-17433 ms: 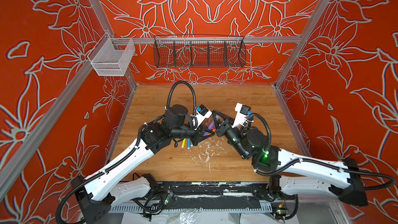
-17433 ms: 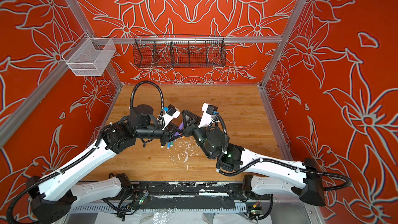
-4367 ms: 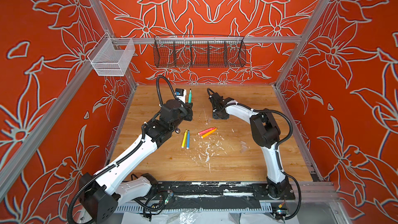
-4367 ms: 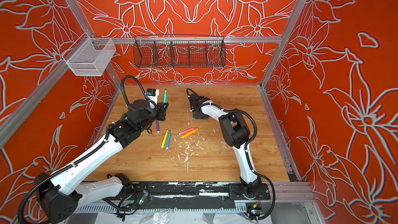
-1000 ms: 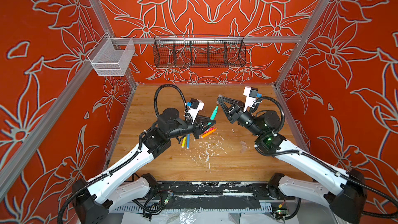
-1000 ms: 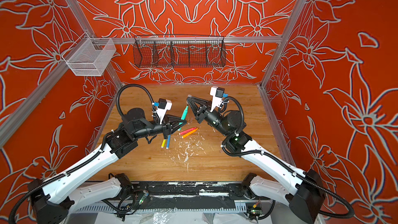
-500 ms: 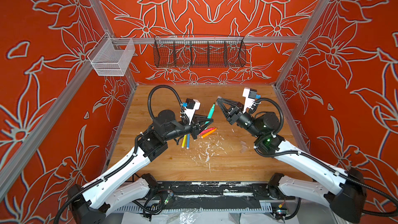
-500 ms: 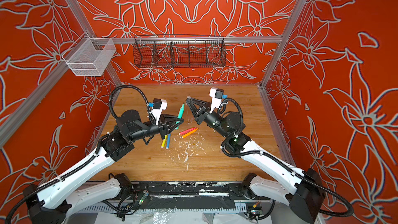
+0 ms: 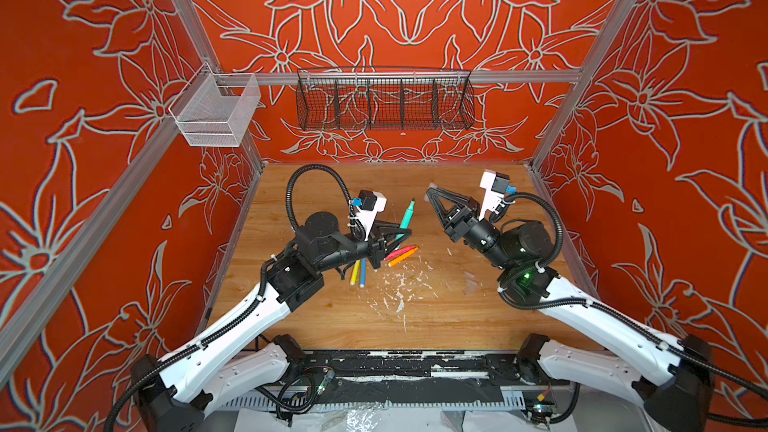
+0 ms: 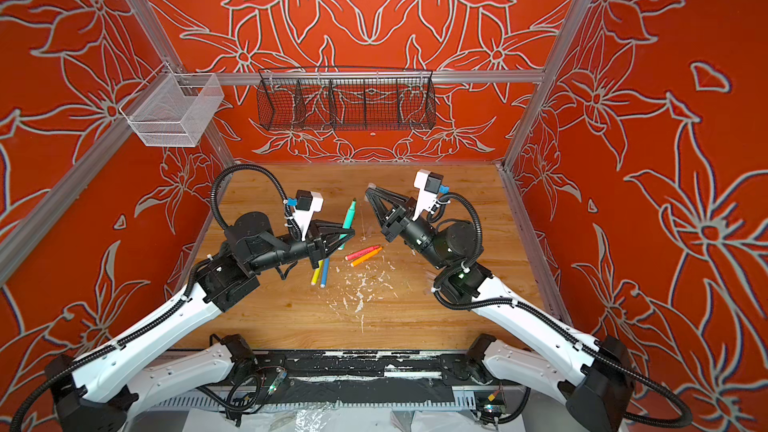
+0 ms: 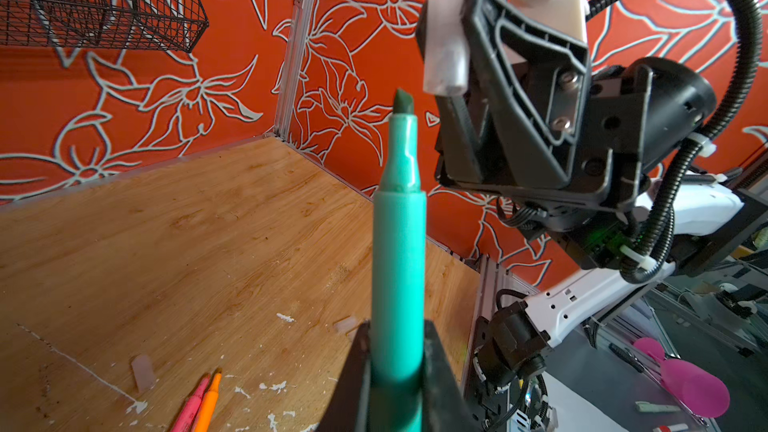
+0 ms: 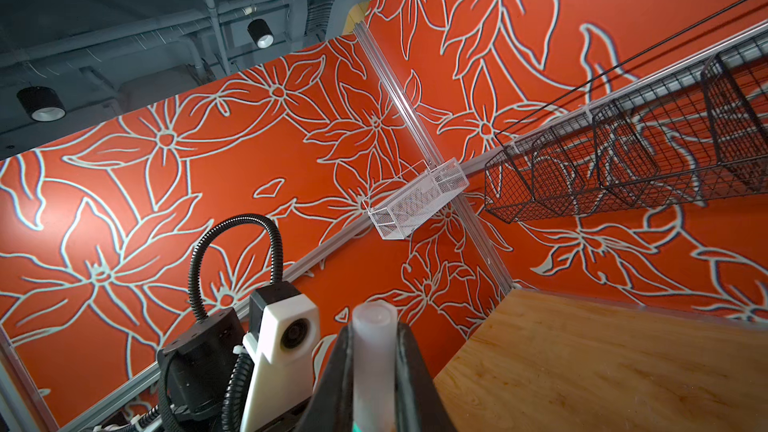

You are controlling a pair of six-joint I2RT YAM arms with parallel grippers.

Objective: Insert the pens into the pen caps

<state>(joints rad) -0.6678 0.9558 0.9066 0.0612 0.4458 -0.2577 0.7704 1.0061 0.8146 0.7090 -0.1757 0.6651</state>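
while held, teal pen (image 11: 398, 251), chisel-tipped

No readable text, label, brand, number or sign in any view.
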